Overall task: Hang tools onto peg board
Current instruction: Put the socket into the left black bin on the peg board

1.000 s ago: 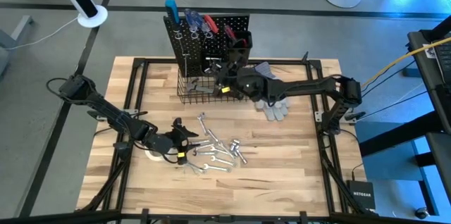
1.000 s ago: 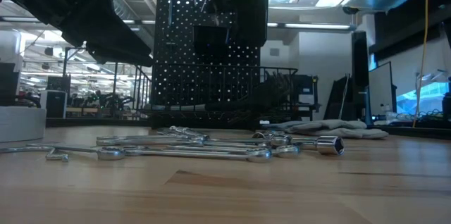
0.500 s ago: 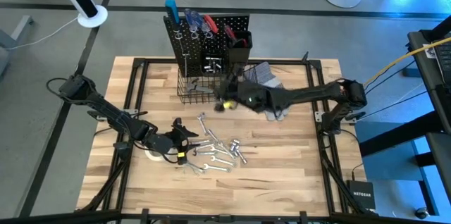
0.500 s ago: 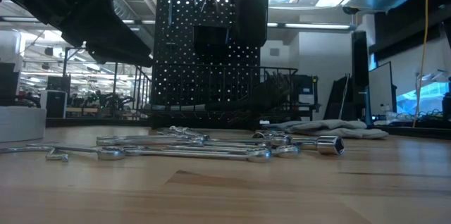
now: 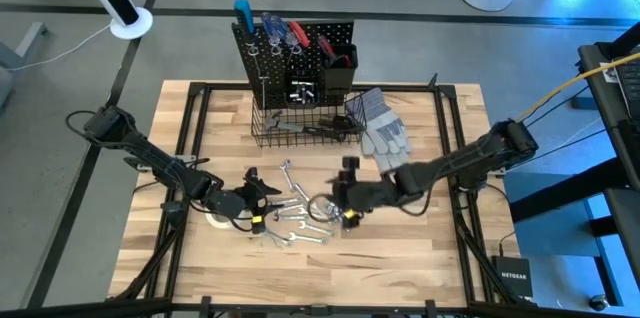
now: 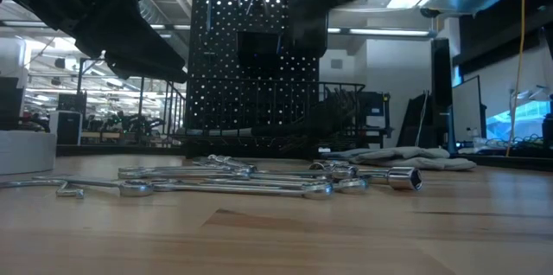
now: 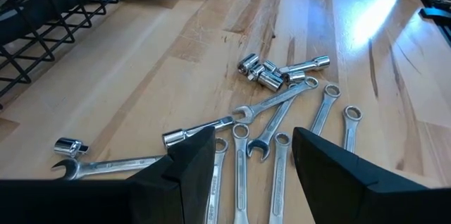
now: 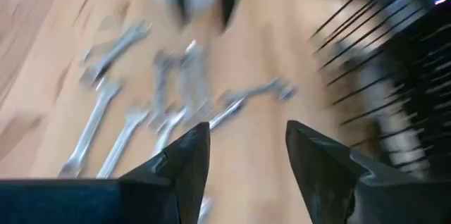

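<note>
Several silver wrenches and sockets (image 5: pixel 305 213) lie flat in a loose pile on the wooden table, also seen in the low view (image 6: pixel 251 182) and the left wrist view (image 7: pixel 282 111). The black peg board (image 5: pixel 295 53) stands upright at the far edge, with screwdrivers and pliers on its hooks and a wire basket (image 5: pixel 300 123) at its base. My left gripper (image 5: pixel 256 198) hovers open at the pile's left end, its fingers (image 7: pixel 190 175) empty. My right gripper (image 5: pixel 340 203) stands open over the pile's right end, and its blurred wrist view (image 8: pixel 246 168) shows nothing between the fingers.
Grey work gloves (image 5: pixel 380 128) lie right of the basket. A white roll (image 5: pixel 218 220) sits under my left arm, also at the low view's left edge (image 6: pixel 26 150). Bare wood stretches along the near edge and the right side.
My right gripper has swung from the wire basket at the peg board toward the table's near edge and down, ending over the right end of the wrench pile. The wrenches lie as before.
</note>
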`<state>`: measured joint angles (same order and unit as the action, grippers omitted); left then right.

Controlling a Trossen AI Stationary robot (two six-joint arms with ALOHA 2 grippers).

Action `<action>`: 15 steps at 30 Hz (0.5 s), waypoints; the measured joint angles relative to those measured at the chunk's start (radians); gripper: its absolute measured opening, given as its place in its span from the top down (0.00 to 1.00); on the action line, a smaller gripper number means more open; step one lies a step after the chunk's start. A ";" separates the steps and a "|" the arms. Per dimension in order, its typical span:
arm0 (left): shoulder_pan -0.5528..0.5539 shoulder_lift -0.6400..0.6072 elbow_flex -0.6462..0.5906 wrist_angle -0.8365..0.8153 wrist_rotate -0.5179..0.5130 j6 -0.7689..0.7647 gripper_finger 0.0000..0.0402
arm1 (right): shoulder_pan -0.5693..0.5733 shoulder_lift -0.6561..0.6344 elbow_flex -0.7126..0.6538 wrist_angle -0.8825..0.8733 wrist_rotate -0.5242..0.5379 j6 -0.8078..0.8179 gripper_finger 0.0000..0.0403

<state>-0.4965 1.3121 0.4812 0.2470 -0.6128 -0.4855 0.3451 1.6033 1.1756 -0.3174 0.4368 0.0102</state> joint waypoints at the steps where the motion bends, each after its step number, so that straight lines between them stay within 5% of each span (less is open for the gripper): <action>1: 0.000 0.000 0.000 0.000 0.000 0.000 0.55 | 0.009 0.001 -0.044 0.026 -0.013 0.014 0.52; 9: 0.001 0.000 0.000 0.000 0.000 0.004 0.55 | 0.020 0.003 -0.404 0.465 -0.007 0.180 0.52; 15: 0.001 0.000 0.000 0.000 0.000 0.015 0.55 | 0.012 0.008 -0.475 0.559 -0.018 0.229 0.52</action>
<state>-0.4957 1.3121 0.4812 0.2472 -0.6128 -0.4702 0.3572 1.6109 0.7006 0.2416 0.4184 0.2390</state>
